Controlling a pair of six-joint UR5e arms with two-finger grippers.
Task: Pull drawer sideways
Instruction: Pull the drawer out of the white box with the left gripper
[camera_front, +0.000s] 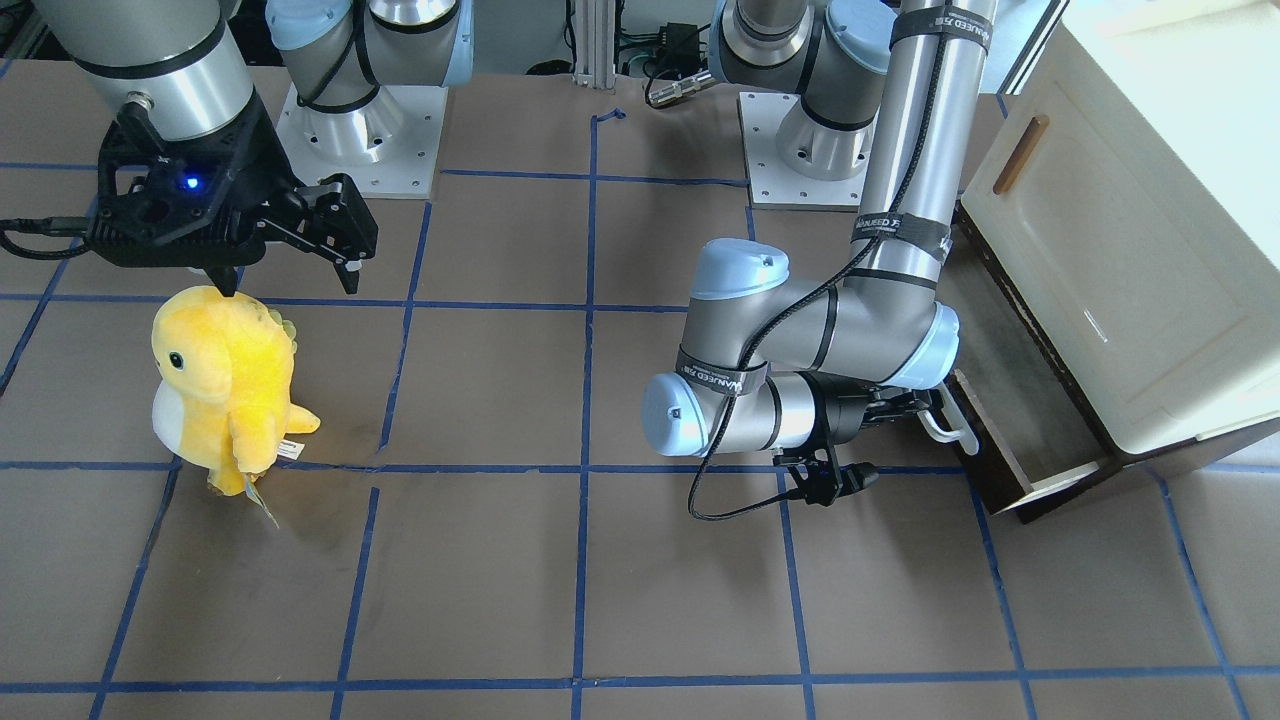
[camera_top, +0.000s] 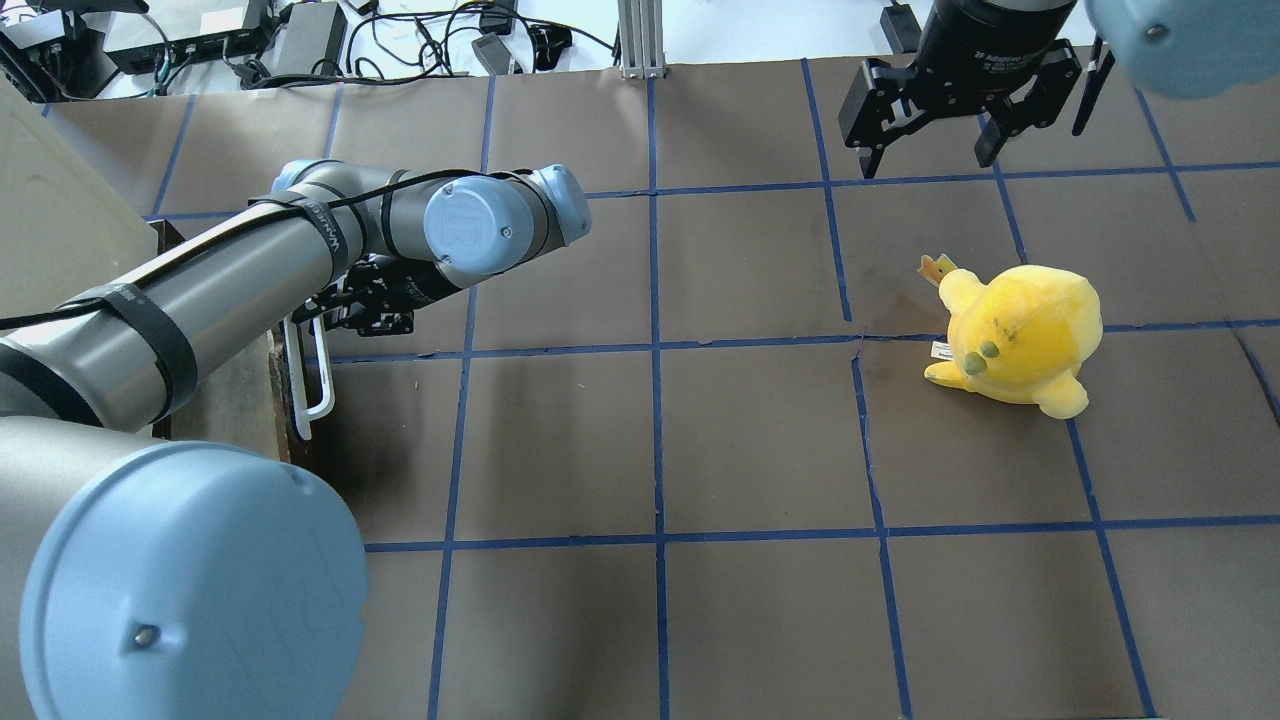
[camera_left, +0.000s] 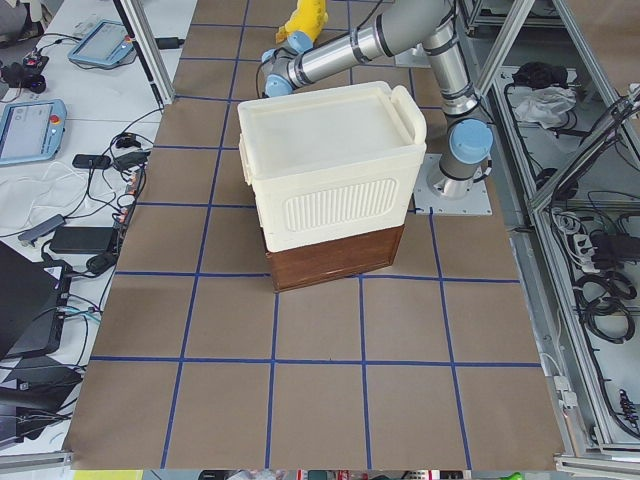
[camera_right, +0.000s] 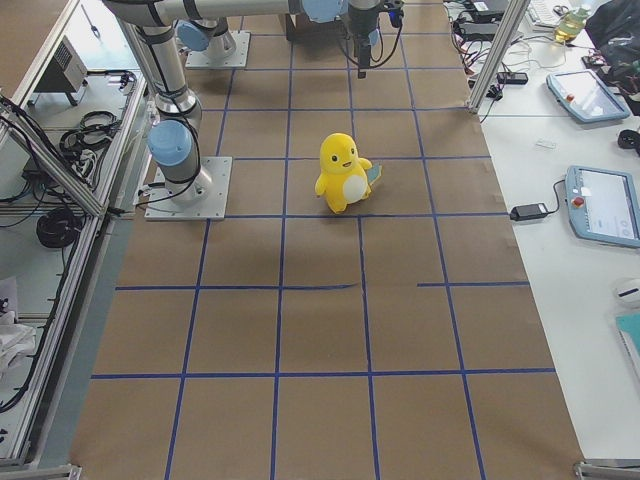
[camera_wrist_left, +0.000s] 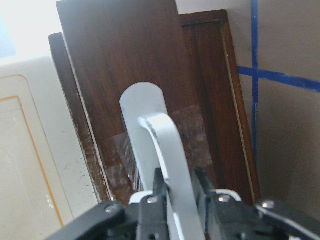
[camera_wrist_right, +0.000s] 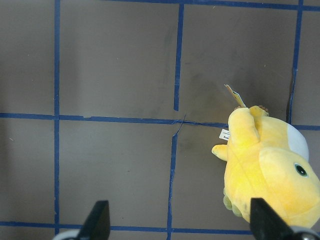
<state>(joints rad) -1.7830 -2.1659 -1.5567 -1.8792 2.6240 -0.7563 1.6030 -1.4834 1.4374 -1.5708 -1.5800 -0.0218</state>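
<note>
The drawer (camera_front: 1000, 465), with a dark brown wooden front (camera_wrist_left: 130, 60) and a white bar handle (camera_wrist_left: 170, 145), stands partly pulled out from the bottom of the cream cabinet (camera_front: 1120, 260). My left gripper (camera_wrist_left: 177, 180) is shut on the handle, one finger on each side of the bar. It shows at the handle (camera_front: 945, 425) in the front-facing view and in the overhead view (camera_top: 335, 315). My right gripper (camera_front: 290, 270) is open and empty. It hangs above the table on the far side, near a yellow plush toy (camera_front: 225, 385).
The plush toy (camera_top: 1020, 335) stands on the brown table with its blue tape grid, and also shows in the right wrist view (camera_wrist_right: 270, 170). The cream cabinet (camera_left: 330, 170) sits on a brown wooden base (camera_left: 335, 255). Both arm bases are bolted at the table's robot side.
</note>
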